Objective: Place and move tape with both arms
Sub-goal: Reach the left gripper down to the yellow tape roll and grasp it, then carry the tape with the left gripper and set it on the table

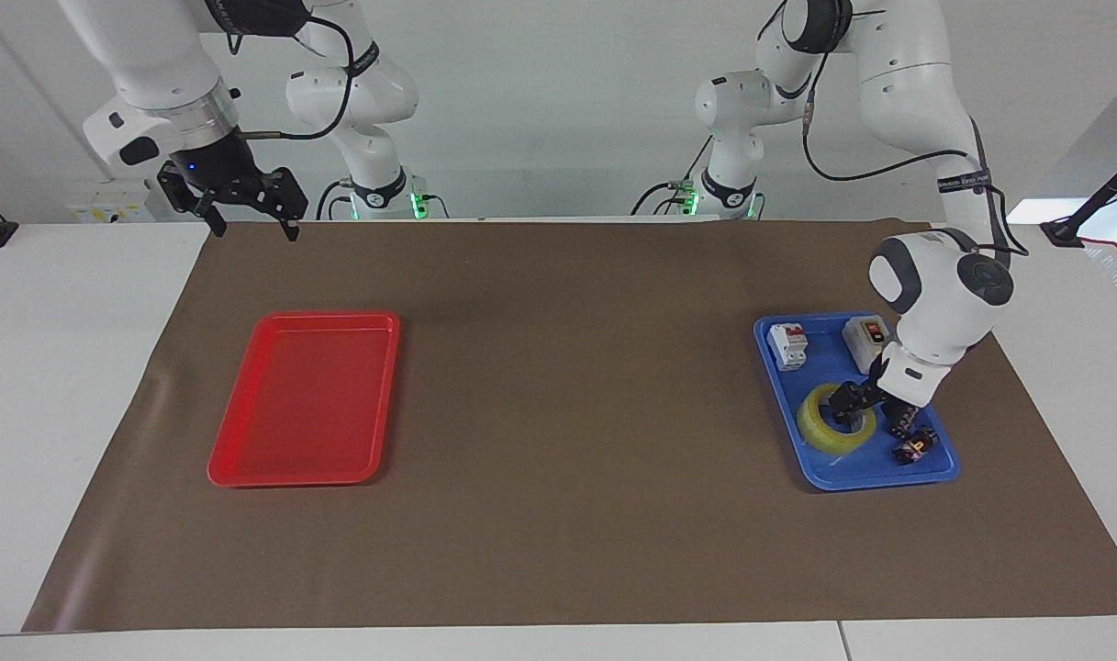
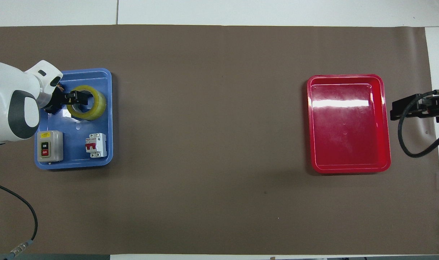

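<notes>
The tape, a translucent yellow roll, lies flat in the blue tray at the left arm's end of the table. My left gripper is down at the roll's edge and open. In the overhead view one finger reaches over the tape's core and the other sits outside the ring, with the left gripper straddling its wall. My right gripper hangs open in the air over the brown mat's corner, beside the red tray, and waits.
In the blue tray a grey on/off switch box and a white breaker sit nearer to the robots than the tape. Small black parts lie beside the roll. The red tray holds nothing.
</notes>
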